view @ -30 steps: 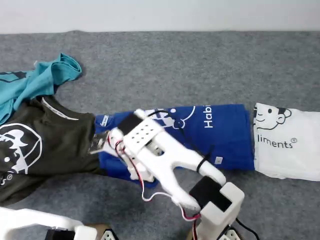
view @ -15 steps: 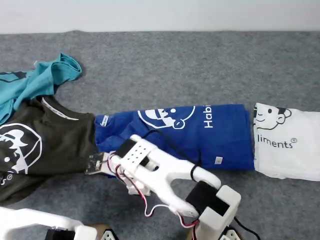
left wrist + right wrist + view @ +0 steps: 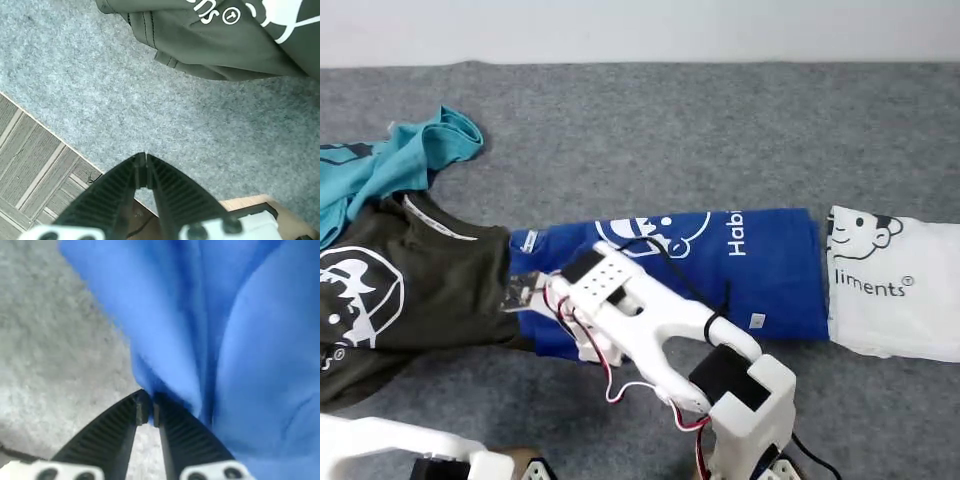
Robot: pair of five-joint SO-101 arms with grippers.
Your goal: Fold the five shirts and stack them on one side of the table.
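Teal cloth comes first: a teal shirt (image 3: pixel 390 160) lies bunched at the far left of the grey felt-covered counter (image 3: pixel 670 130). Its lower part touches the collar side of a dark olive shirt (image 3: pixel 420 285) with a white print, which is spread loosely just nearer to me.

My left arm (image 3: pixel 400 440) sits low at the near left corner. My left claw (image 3: pixel 145 161) hangs over bare felt close to the counter's edge, its two fingers pressed together with nothing between them. The olive shirt's hem lies a little beyond the tips, and wood-patterned flooring (image 3: pixel 30 170) shows past the edge.

Next comes the blue shirt (image 3: pixel 760 265), folded into a long band across the middle, with its left end touching the olive shirt. My right arm (image 3: pixel 660 330) stretches over the near left part of that band. My right claw (image 3: pixel 148 407) is pinching a fold of the blue cloth at the shirt's edge, right where it meets the felt.

Just beside the blue shirt's right end lies a folded white shirt (image 3: pixel 900 290) with a black cartoon print, running out to the right edge of the high view.
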